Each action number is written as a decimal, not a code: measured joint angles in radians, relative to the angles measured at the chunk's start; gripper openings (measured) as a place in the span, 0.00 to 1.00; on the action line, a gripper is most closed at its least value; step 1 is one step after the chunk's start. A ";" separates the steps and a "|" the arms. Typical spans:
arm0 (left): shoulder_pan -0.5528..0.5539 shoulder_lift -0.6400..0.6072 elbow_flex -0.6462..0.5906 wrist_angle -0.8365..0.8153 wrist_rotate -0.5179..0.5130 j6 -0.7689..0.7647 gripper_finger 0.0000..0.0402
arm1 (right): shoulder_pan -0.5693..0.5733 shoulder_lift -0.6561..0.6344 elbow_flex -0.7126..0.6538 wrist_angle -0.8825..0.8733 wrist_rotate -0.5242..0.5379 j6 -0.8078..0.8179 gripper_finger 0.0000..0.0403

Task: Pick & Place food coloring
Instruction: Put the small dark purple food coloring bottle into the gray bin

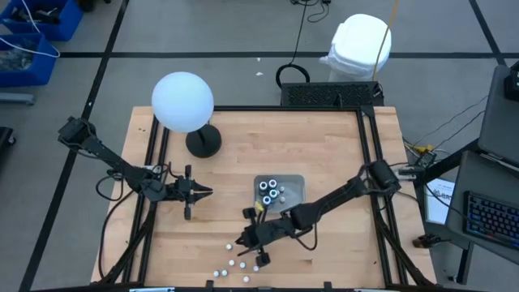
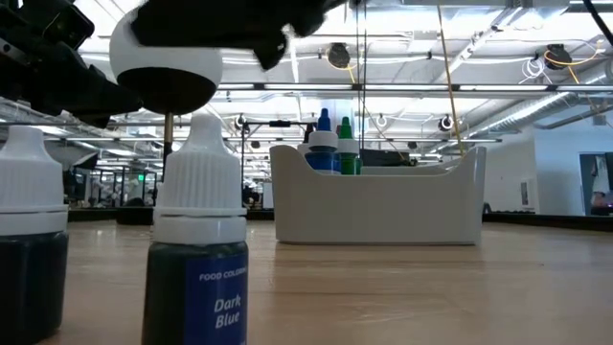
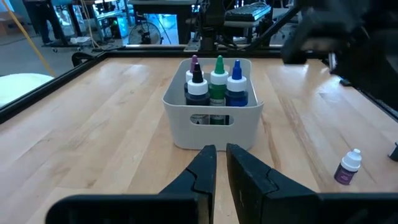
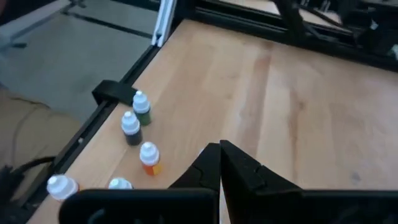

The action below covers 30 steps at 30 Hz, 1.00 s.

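High view: right gripper well above the front of the table, between the grey tray and the scatter of loose food coloring bottles; fingers pressed fully together, nothing seen between them. Left gripper parked to the left of the tray, pointed at it, fingers nearly closed with only a thin slit, holding nothing. Four capped bottles upright inside the tray; remaining small bottles standing near the front edge, just beside the black frame rail, several close together. Likely faults from here: descending on a bottle with closed fingers, which tips or rolls it; opening too late among the tight cluster, which knocks neighbours over; pushing a bottle against or past the rail, judged possible given how near the edge the bottles stand. Slim, light, round bottles probably slip or twist if pinched off-centre at the cap. Also note the right forearm lying across the space next to the tray, so a lift toward the tray risks brushing its wall or the upright bottles inside. White globe lamp at the far left of the table, well apart from the work, no obstruction.
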 joint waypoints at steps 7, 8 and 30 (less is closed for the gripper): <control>0.000 0.000 0.000 -0.002 0.000 -0.003 0.12 | 0.002 0.051 -0.001 0.044 0.001 0.008 0.11; 0.000 0.000 0.000 -0.002 0.000 -0.003 0.12 | 0.001 0.048 0.000 0.044 0.002 0.011 0.14; 0.000 0.000 0.000 -0.015 0.001 -0.008 0.12 | 0.015 0.071 -0.067 0.014 0.083 0.040 0.39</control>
